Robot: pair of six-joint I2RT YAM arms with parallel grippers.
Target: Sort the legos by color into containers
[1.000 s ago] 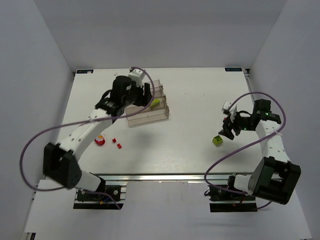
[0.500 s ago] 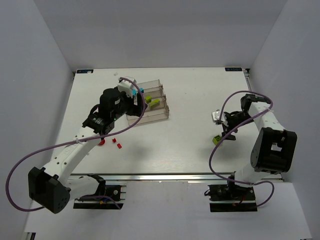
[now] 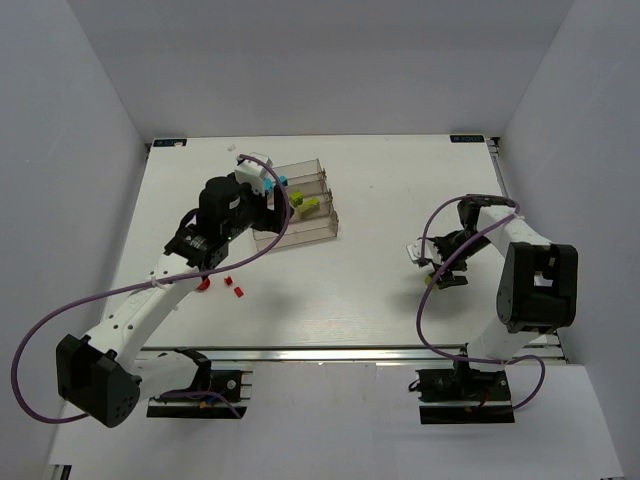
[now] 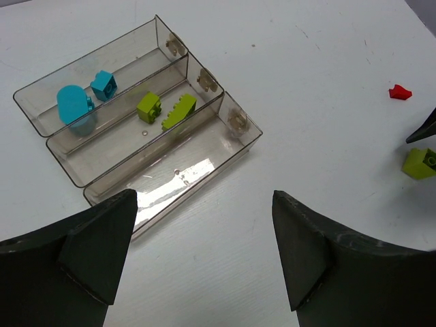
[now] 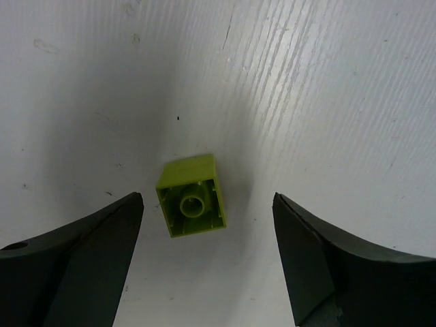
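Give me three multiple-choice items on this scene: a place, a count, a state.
1. Where is the loose lime-green brick? A) in a trough B) on the table, framed by the right hand C) stacked on another brick
2. How many cyan pieces lie in the farthest trough of the rack? A) none B) four C) two
3. The left hand is: A) open, empty B) shut on a red brick C) shut on a cyan brick
Key: 1 B, the right wrist view shows it on bare table; 2 C, one rounded, one square; 3 A, it gapes with nothing held.
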